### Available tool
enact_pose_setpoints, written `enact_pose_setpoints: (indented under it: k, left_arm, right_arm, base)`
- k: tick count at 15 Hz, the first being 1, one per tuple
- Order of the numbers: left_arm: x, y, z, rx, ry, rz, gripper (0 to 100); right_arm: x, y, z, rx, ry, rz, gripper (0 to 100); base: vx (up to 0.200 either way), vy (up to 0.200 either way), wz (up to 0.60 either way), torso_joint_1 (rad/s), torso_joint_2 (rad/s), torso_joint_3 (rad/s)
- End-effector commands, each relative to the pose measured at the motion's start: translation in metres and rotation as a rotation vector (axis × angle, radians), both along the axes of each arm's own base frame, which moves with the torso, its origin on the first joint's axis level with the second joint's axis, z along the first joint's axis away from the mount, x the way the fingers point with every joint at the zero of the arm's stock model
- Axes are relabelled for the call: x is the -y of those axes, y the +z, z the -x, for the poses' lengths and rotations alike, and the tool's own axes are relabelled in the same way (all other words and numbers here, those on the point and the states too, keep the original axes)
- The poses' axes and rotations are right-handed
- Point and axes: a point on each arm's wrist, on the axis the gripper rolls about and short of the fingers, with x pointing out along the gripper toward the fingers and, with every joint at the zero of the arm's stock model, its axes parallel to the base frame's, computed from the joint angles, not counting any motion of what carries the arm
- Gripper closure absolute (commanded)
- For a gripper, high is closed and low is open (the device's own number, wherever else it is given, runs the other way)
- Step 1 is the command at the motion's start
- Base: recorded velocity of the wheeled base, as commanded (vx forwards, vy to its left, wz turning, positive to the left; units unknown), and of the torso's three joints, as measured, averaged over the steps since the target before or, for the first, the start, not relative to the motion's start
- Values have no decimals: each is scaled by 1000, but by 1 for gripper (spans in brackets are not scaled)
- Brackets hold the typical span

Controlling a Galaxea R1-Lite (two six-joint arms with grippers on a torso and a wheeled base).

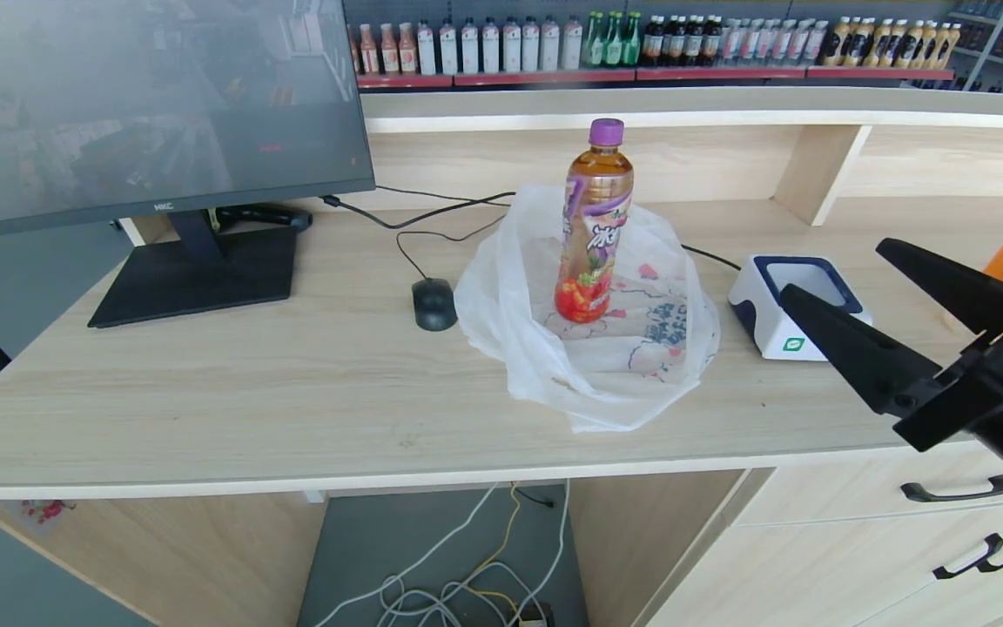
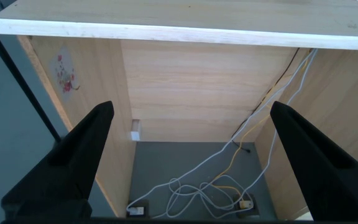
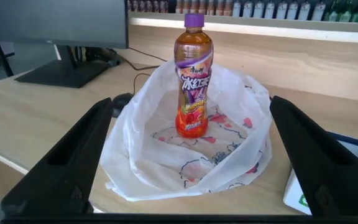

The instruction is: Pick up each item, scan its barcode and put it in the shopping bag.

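- Right gripper (image 1: 832, 270): jaws wide apart, empty, at the head view's right edge.
- Left gripper (image 2: 191, 109): jaws wide apart, empty.
- The bottle (image 1: 595, 222) stands upright inside the shopping bag (image 1: 501, 305) at frame centre, with the scanner (image 1: 771, 331) just right of it.

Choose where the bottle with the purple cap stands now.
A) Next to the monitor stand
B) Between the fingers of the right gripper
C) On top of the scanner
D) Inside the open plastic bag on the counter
D: the bottle stands upright inside the white plastic bag, apart from the scanner and from the open right gripper, which holds nothing.
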Motion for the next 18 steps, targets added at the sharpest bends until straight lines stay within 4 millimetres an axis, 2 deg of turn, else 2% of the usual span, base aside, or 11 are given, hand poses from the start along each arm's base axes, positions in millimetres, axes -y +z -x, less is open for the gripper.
enact_pose_setpoints:
  k: [1,3,6,9,12,15,18]
  left_arm:
    - [0,0,0,0,0,-1,0]
    - [0,0,0,0,0,0,0]
    - [0,0,0,0,0,16,0]
    - [0,0,0,0,0,14,0]
    - [0,0,0,0,0,13,0]
    - [0,0,0,0,0,13,0]
    - [0,0,0,0,0,8,0]
  right_arm:
    - [-8,10,-13,-11,9,-24,0]
    - [-14,6,-24,-24,-15,-31,0]
    - [-17,15,-32,21,-33,-47,0]
    - [-13,7,-31,4,-41,-35,0]
    - [-13,9,-32,20,-39,-49,0]
    - [-6,1,-20,4,-37,-37,0]
    - [-4,2,-19,6,-42,-39,0]
  base:
    - [0,0,0,0,0,0]
    - [0,0,0,0,0,0]
    - [0,0,0,0,0,0]
    - [-200,0,0,2,-1,4]
    - [0,0,0,0,0,0]
    - [0,0,0,0,0,0]
    - [0,-200,0,14,7,2]
